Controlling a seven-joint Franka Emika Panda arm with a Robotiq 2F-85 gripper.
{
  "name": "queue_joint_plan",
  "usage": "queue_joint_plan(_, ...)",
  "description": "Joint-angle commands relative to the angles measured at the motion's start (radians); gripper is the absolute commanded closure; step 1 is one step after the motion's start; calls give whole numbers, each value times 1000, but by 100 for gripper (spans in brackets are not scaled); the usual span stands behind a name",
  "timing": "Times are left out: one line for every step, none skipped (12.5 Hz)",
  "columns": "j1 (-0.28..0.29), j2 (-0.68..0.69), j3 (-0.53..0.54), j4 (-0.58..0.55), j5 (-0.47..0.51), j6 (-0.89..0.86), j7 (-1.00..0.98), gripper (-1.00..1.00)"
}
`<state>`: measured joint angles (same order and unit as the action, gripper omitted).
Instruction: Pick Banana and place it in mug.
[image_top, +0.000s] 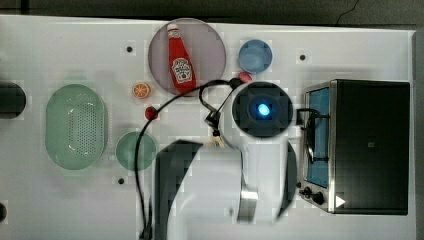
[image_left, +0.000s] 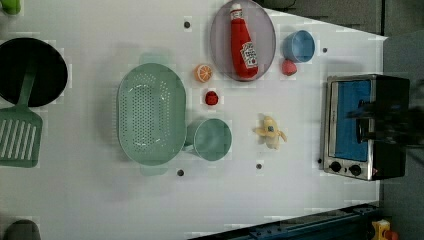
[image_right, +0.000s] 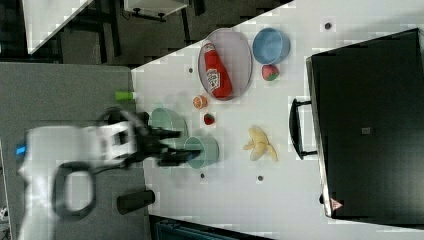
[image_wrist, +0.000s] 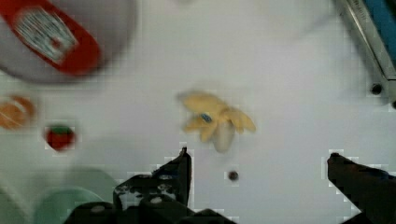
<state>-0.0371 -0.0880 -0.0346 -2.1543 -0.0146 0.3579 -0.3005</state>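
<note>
The banana (image_left: 270, 131) lies on the white table between the mug and the toaster oven, its pale yellow peel pieces spread around a whitish middle. The right view shows the same banana (image_right: 260, 143) lying free. The mug (image_left: 212, 139) is a round muted-green cup standing upright beside the colander, with nothing seen inside it. In the wrist view my gripper (image_wrist: 259, 155) hangs open above the table, the banana (image_wrist: 215, 121) just beyond its dark fingertips (image_wrist: 183, 165) and nothing between them. In the right view the gripper (image_right: 182, 145) shows high above the table.
A toaster oven (image_left: 365, 127) stands at the left view's right. A ketchup bottle (image_left: 243, 42) lies on a grey plate beside a blue cup (image_left: 299, 46). An orange slice (image_left: 203, 73), two small red fruits, a pale-green colander (image_left: 151, 114), a spatula (image_left: 17, 130) and a black pan are also here.
</note>
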Motion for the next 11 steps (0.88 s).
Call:
queue_joint_plan(16, 64, 11, -72, 6, 74, -298, -100)
queue_joint_plan(16, 89, 11, -99, 6, 117, -365, -100)
queue_joint_plan(15, 114, 11, -124, 6, 171, -427, -100)
queue_joint_plan(14, 139, 10, -148, 6, 234, -482, -100)
queue_joint_plan(13, 165, 9, -171, 6, 305, -527, -100)
queue_joint_plan(13, 190, 9, -191, 6, 370, -570, -100)
queue_joint_plan(13, 216, 9, -208, 6, 426, -609, -100)
queue_joint_plan(13, 244, 9, -223, 6, 477, -658, -100)
queue_joint_plan(13, 274, 9, -234, 6, 520, -719, -100)
queue_joint_plan(13, 306, 8, -241, 6, 558, -775, -100)
queue_joint_plan(13, 338, 6, -244, 6, 594, -804, -100)
